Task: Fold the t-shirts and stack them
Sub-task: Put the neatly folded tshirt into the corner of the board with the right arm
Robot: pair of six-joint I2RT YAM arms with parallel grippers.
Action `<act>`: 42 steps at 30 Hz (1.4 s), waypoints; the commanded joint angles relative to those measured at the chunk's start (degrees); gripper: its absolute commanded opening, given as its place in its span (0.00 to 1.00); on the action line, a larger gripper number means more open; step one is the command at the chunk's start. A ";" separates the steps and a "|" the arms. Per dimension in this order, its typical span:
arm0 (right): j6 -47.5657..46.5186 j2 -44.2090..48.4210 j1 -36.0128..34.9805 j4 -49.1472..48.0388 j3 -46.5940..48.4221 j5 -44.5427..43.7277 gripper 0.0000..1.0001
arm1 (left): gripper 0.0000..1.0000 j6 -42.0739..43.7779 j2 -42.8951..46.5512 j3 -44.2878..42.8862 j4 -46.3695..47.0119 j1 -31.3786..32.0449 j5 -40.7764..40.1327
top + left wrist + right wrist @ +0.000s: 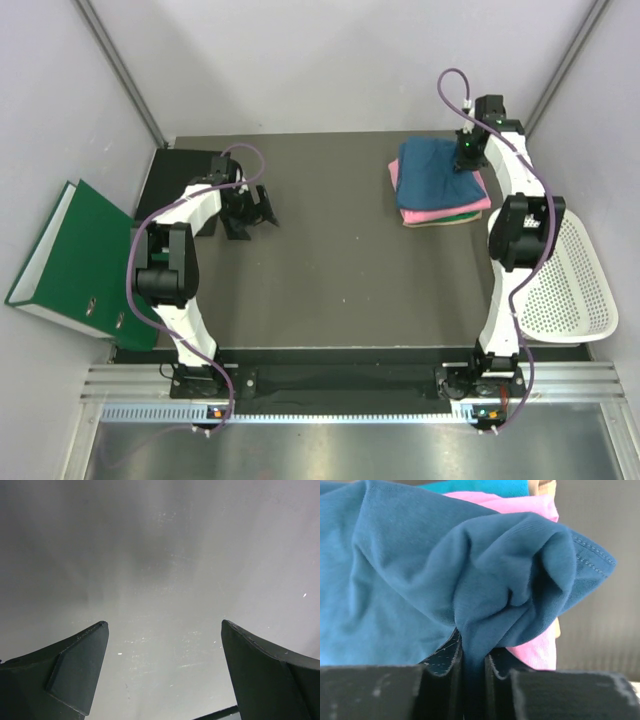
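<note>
A folded dark teal-blue t-shirt (432, 170) lies on top of a folded pink t-shirt (445, 210) at the back right of the table. My right gripper (470, 152) is at the pile's right back corner, shut on a bunched fold of the blue t-shirt (510, 595). In the right wrist view the cloth runs down between the two fingers (445, 655), and the pink t-shirt (535, 647) shows beneath it. My left gripper (250, 212) hangs over the table's back left, far from the shirts. Its fingers (80, 670) stand wide open with nothing between them.
A green binder (75, 255) stands closed off the table's left edge. A white mesh basket (565, 280) sits at the right edge, beside the right arm. Under the pink shirt a green and a tan layer (440, 221) show. Grey walls stand close behind.
</note>
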State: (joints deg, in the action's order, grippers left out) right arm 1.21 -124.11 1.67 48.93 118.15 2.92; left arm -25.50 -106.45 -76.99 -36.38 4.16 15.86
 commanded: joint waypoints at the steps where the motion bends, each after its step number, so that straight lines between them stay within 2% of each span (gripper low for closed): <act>1: -0.77 -1.12 0.26 -4.10 1.47 -0.80 0.14 | 0.99 0.71 -0.07 -0.62 -1.24 0.14 -0.91; 7: -0.34 -4.56 1.14 -4.89 2.35 -5.37 0.15 | 0.98 0.89 -0.24 -0.88 -1.94 0.14 -0.74; 9: 0.19 -4.91 1.05 -5.42 2.26 -10.09 0.28 | 0.98 0.97 -0.33 -1.32 -2.29 0.14 -0.48; 10: 0.37 -4.91 0.97 -5.59 2.26 -12.56 0.38 | 0.98 1.15 -0.59 -1.49 -2.38 0.14 -0.39; 11: 0.89 -4.73 0.79 -5.42 2.26 -14.85 0.56 | 0.98 1.15 -0.68 -1.67 -2.64 0.14 -0.39; 14: 0.98 -1.49 0.09 -6.29 0.17 -23.64 0.80 | 0.98 1.33 -0.68 -2.29 -2.91 0.14 -0.13; 15: 0.98 1.91 -0.18 -6.91 -0.98 -26.01 0.84 | 0.98 1.33 -0.77 -2.37 -2.91 0.14 0.05; 16: 1.33 3.95 -0.35 -7.79 -2.29 -27.16 0.99 | 0.98 1.41 -0.77 -2.29 -2.82 0.14 0.14; 19: 0.28 13.00 -1.23 -12.97 -8.36 -26.30 1.00 | 0.98 1.33 -0.95 -1.94 -2.56 0.14 0.31; 21: -0.42 18.26 -4.74 -15.96 -11.62 -25.69 1.00 | 0.98 1.24 -0.95 -1.58 -2.29 0.23 0.49; 25: -0.69 19.00 -9.84 -13.96 -9.70 -17.70 1.00 | 0.98 1.24 -1.74 -1.14 -1.76 0.32 0.84; 27: -0.77 16.99 -12.56 -12.55 -7.15 -9.56 0.85 | 0.98 1.33 -2.09 -1.23 -1.68 0.41 0.93; 28: 0.44 16.28 -13.53 -12.63 -6.71 -6.99 0.69 | 0.98 1.33 -2.26 -1.32 -1.68 0.49 0.93; 29: 1.07 15.32 -15.28 -12.80 -5.92 -4.00 0.11 | 0.98 1.41 -2.35 -1.32 -1.50 0.58 1.02; 30: 1.94 12.87 -16.17 -12.37 -5.30 -0.58 0.00 | 0.98 1.41 -2.35 -1.32 -1.59 0.58 0.93; 37: 6.78 -3.66 -23.11 -4.03 7.17 6.75 0.00 | 0.98 1.24 -1.83 -0.80 -1.50 0.58 0.75; 42: 8.63 -10.35 -24.08 -1.56 8.32 6.31 0.00 | 0.98 1.59 -1.83 -0.70 -1.85 0.67 0.67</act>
State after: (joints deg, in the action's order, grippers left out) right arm 7.42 -132.00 -21.71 41.89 122.83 6.96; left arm -25.06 -109.03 -77.25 -38.65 4.60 16.03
